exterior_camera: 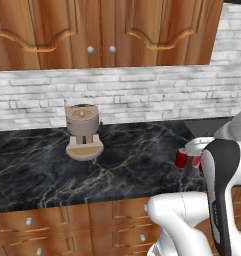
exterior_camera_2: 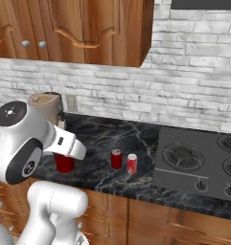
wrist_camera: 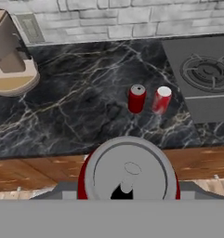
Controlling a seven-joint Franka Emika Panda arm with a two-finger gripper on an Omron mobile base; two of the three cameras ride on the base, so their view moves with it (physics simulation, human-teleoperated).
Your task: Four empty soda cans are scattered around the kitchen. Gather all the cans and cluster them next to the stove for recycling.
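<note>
Can in hand, above the bench!
Gripper (wrist_camera: 127, 197) clamps a soda can (wrist_camera: 128, 172) (silver top up); two cans (exterior_camera_2: 116, 158) (exterior_camera_2: 132, 163) stand beside the stove (exterior_camera_2: 198, 162).

Black marble counter (exterior_camera_2: 136, 131), polished, with pale veins. On it, beside the matt black stove (exterior_camera_2: 198, 162), stand two soda cans (exterior_camera_2: 116, 158) (exterior_camera_2: 132, 163) of glossy red metal with dull silver-grey tops. Left of the stove, a smooth beige coffee machine (exterior_camera: 83, 131). Above, warm brown wooden cabinets (exterior_camera: 102, 30) and rough whitish brick wall (exterior_camera_2: 193, 86).
</note>
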